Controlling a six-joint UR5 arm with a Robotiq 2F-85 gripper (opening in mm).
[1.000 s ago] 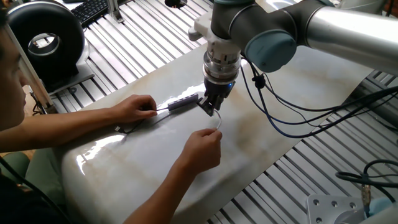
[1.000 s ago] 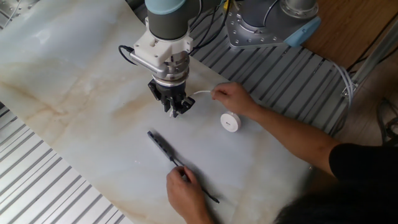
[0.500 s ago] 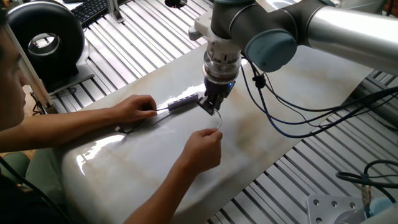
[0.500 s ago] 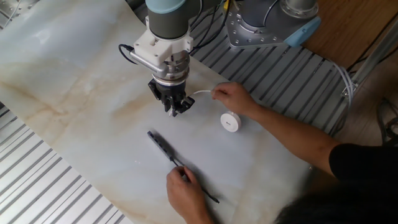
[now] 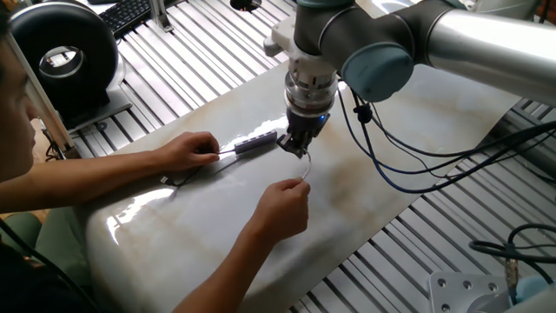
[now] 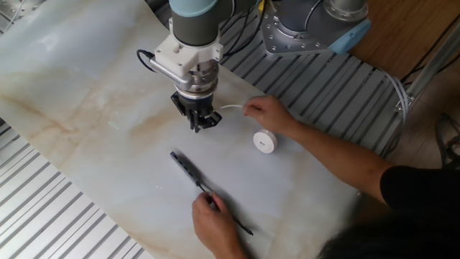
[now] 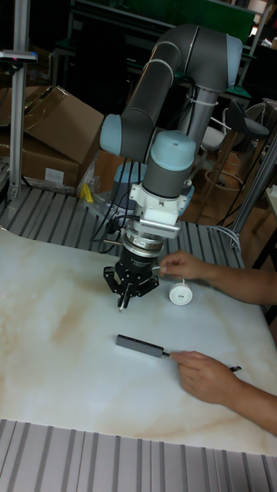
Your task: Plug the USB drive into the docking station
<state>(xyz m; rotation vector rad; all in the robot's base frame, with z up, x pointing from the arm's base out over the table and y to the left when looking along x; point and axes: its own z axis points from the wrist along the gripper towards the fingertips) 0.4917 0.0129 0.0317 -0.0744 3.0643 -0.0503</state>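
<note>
My gripper [image 6: 200, 125] hangs point-down just above the marble table, jaws together, shut on the small plug at the end of the thin white cable [image 6: 228, 107]. That cable runs through a person's hand [image 6: 267, 114] to the USB drive [image 6: 264, 141], a white round puck hanging below the hand. The docking station [image 6: 185, 167], a slim grey bar, lies a short way in front of the gripper, and the person's other hand [image 6: 214, 223] pins its black cable. The gripper [image 5: 298, 149] stands by the bar's end [image 5: 254, 143]. From the tall fixed view, gripper [image 7: 123, 298], puck [image 7: 180, 294] and bar [image 7: 141, 347] show apart.
The person sits at the table [image 6: 86, 93] with both forearms reaching across it. Slatted metal surrounds the marble top. A black round device [image 5: 59, 56] and a keyboard [image 5: 130, 13] sit beyond the table's edge. Robot cables [image 5: 391, 165] hang by the arm.
My gripper has closed on the plug. The puck has barely moved. The bar and both hands stay put.
</note>
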